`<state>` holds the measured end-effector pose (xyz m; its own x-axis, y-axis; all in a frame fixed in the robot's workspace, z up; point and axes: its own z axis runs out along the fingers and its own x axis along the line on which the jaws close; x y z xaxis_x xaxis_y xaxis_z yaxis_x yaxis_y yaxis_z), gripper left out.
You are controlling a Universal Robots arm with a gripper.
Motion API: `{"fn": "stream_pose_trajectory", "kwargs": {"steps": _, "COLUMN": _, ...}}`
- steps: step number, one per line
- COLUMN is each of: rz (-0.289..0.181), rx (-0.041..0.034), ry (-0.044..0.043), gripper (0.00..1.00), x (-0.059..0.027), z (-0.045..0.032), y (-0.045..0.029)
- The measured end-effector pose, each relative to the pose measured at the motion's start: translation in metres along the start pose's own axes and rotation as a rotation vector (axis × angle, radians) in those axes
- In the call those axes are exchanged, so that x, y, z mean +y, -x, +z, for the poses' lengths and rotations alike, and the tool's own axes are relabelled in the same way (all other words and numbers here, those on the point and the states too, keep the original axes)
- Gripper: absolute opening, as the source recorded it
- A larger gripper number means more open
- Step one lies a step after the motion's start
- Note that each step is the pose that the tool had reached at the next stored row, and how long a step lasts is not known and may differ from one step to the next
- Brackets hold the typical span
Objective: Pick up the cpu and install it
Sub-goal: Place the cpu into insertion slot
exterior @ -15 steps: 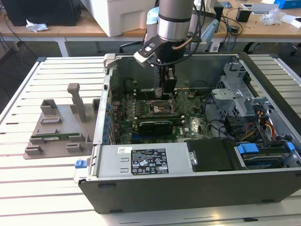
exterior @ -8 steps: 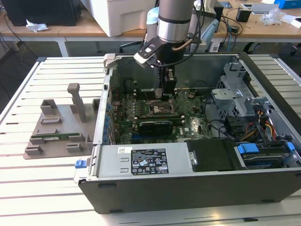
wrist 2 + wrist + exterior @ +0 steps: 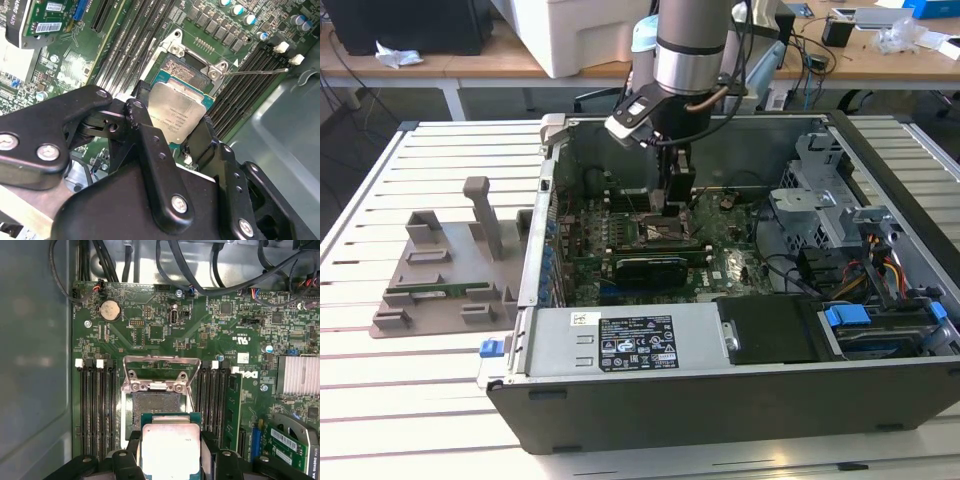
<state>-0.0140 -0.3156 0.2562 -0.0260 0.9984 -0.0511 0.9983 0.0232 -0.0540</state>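
Observation:
The cpu [image 3: 178,111] is a flat silver chip with a thin green rim. My gripper [image 3: 172,121] is shut on it, one black finger on each side edge. In the first wrist view the cpu [image 3: 170,447] hangs partly over the open motherboard socket [image 3: 154,405], whose metal load plate [image 3: 161,374] stands raised behind it. The part of the socket under the chip is hidden, and I cannot tell whether the chip touches it. In the exterior view my gripper [image 3: 666,205] reaches down inside the open computer case [image 3: 740,400], just above the socket [image 3: 665,233].
Memory slots [image 3: 97,410] flank the socket on both sides. The thin socket lever [image 3: 255,71] sticks out sideways. A graphics card [image 3: 650,267], power supply [image 3: 630,340] and drive cage [image 3: 820,200] crowd the case. A grey fixture [image 3: 445,270] lies on the slatted table at the exterior view's left.

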Motion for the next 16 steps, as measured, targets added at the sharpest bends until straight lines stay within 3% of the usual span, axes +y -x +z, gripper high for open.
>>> {"fn": "stream_pose_trajectory", "kwargs": {"steps": 16, "rz": 0.000, "rx": 0.0000, "ry": 0.0000, "gripper": 0.55, "x": 0.0004, "z": 0.0074, "y": -0.0004}}
